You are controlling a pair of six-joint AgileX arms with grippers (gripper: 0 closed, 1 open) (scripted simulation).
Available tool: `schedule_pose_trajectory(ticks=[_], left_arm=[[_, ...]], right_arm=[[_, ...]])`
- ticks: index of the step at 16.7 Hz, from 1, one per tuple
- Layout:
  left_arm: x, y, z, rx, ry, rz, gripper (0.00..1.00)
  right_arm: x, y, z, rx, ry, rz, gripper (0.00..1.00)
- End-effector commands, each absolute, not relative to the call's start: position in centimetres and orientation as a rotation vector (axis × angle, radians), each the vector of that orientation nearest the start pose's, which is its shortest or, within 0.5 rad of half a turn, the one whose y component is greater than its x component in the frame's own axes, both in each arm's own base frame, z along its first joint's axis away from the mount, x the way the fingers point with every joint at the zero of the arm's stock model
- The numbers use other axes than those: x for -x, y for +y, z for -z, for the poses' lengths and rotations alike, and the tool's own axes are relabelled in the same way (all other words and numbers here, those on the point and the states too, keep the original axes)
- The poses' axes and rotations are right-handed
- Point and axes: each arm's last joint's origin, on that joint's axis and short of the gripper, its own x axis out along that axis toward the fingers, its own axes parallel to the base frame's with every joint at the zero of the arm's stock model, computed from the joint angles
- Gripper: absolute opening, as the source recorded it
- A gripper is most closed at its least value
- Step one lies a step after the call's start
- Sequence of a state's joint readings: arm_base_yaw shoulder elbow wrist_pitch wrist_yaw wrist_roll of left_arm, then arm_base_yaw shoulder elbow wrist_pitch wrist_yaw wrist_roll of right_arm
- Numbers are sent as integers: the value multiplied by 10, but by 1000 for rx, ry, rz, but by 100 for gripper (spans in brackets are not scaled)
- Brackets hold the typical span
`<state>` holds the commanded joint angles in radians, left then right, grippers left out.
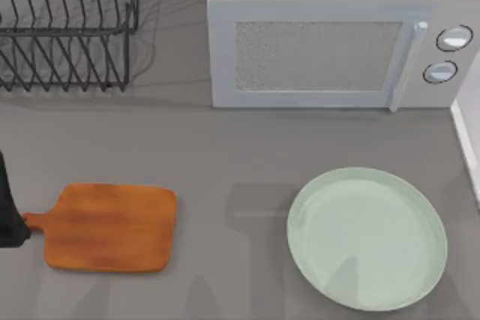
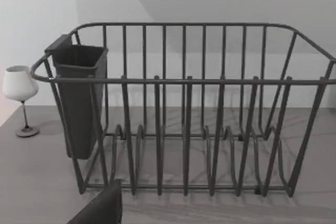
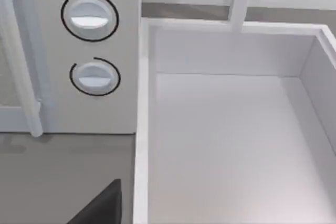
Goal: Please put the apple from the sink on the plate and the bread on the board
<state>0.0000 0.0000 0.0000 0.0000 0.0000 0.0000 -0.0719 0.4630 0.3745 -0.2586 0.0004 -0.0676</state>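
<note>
Worktop (image 1: pixel 225 155), near to far: board (image 1: pixel 105 228) front left, bare; plate (image 1: pixel 367 239) front right, bare. Behind: microwave (image 1: pixel 330 50), rack (image 1: pixel 67 28). Sink (image 3: pixel 226 129) beside microwave. Finger states: cannot tell.

Grey counter (image 1: pixel 225 155) under a white microwave (image 1: pixel 330 43) and wire rack (image 1: pixel 67 28).

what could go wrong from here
1. In the top view the left arm sits at the handle of the board; as it moves off, it could shove the board askew.
2. The sink has a raised wall close beside the microwave; the right arm might clip either one when it reaches in.
3. A thin-stemmed wine glass stands beside the dish rack; a wide left-arm sweep could topple it.
</note>
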Motion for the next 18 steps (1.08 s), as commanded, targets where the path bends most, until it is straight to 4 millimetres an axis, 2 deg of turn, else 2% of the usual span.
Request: schedule_pose_trajectory(ticks=[4,7,10,13,15,18], left_arm=[[-106,-1,-160,0,0,0,100],[-106,-1,-160,0,0,0,100],[-106,-1,-160,0,0,0,100],[-106,-1,-160,0,0,0,100],[-106,-1,-160,0,0,0,100],[-106,-1,-160,0,0,0,100]], right_arm=[[-184,-23,-250,76,669,82,100],[-237,-40,-251,75,926,83,100],[-290,-60,-232,58,1168,69,100],[-331,-80,-202,31,1369,45,100],[-350,-91,-182,14,1468,28,100],[-365,-101,-163,-4,1554,11,100]])
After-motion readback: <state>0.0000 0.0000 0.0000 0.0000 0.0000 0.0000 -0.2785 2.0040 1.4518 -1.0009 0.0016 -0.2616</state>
